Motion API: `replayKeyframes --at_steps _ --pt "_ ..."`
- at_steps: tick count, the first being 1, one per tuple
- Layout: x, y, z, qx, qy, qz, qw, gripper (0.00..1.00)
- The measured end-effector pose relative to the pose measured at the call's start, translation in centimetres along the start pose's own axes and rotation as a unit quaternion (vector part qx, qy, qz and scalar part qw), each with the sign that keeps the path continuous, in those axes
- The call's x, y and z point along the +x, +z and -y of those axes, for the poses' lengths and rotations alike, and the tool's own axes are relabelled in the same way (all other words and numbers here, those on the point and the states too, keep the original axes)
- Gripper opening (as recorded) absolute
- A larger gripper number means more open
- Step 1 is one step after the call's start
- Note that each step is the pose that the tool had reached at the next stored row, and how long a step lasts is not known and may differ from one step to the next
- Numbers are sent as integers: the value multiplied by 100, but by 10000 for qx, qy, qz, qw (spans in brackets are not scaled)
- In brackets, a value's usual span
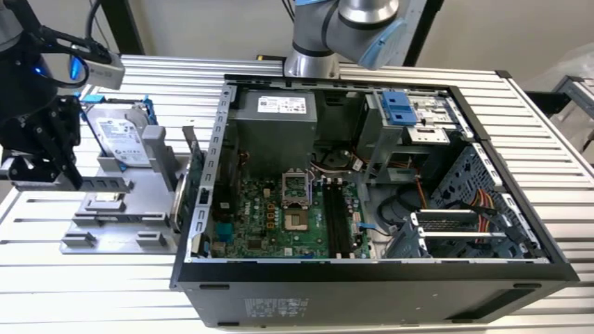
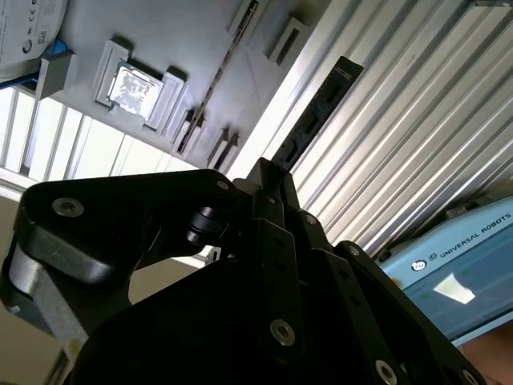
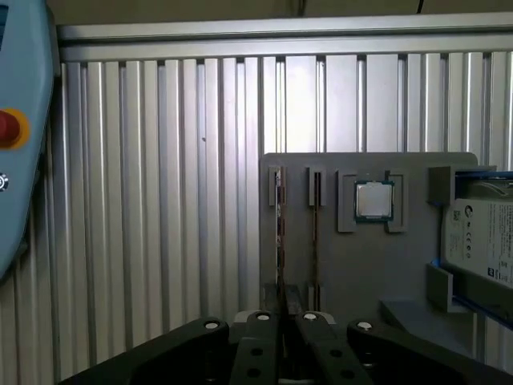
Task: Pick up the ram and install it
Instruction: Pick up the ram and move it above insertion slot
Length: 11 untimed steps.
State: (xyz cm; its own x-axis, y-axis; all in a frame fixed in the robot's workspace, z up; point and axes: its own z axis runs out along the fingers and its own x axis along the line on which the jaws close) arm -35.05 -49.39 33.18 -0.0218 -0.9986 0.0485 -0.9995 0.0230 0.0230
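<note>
Over by the table's edge on the exterior view's left, the gripper (image 2: pixel 271 178) has its jaws clamped flat on the ram (image 2: pixel 317 112), I'd guess so it stays straight for slotting in.

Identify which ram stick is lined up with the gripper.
The ram stick farther from the processor; the other stick stands right beside that chip.

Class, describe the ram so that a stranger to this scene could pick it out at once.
Find the open computer case; at the exterior view's left of it lies a grey tray, with the black hand near it. The ram is the long, thin dark stick pinched in that hand. The tray's square silver processor and blue-framed hard drive are broader and lie unheld.
</note>
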Motion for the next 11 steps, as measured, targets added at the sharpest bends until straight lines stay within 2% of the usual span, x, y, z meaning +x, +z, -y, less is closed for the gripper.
replayKeyframes --at_steps 11 --pt "4 -61 -1 0 -1 1 10000 0"
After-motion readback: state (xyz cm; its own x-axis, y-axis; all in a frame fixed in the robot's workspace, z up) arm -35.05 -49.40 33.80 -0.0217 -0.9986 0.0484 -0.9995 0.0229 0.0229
